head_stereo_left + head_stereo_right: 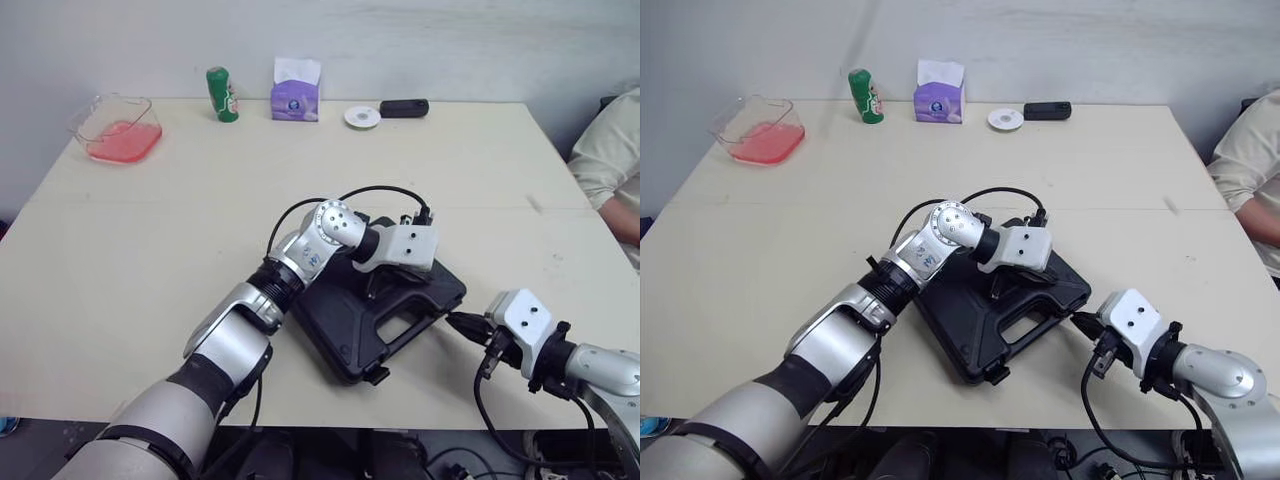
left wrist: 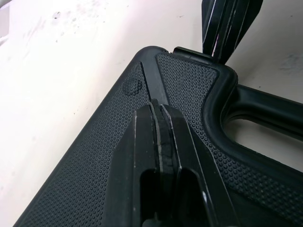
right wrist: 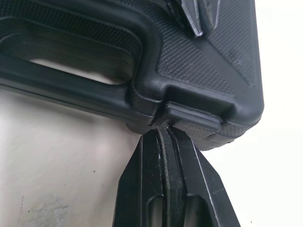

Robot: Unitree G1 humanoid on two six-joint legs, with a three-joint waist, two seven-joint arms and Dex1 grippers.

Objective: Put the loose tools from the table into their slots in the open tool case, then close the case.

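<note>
The black plastic tool case [image 1: 345, 325] lies flat and shut on the pale table [image 1: 150, 250], near the front edge. The left gripper [image 2: 157, 108] is on top of the case. Its two black fingers are pressed tight together, holding nothing, and their tip rests on the bumpy lid beside the handle [image 2: 265, 106]. The right gripper [image 3: 164, 131] is at the case's side, at a corner. Its fingers are pressed together too, empty, and their tip touches the small black latch [image 3: 194, 116] just under the lid's edge.
</note>
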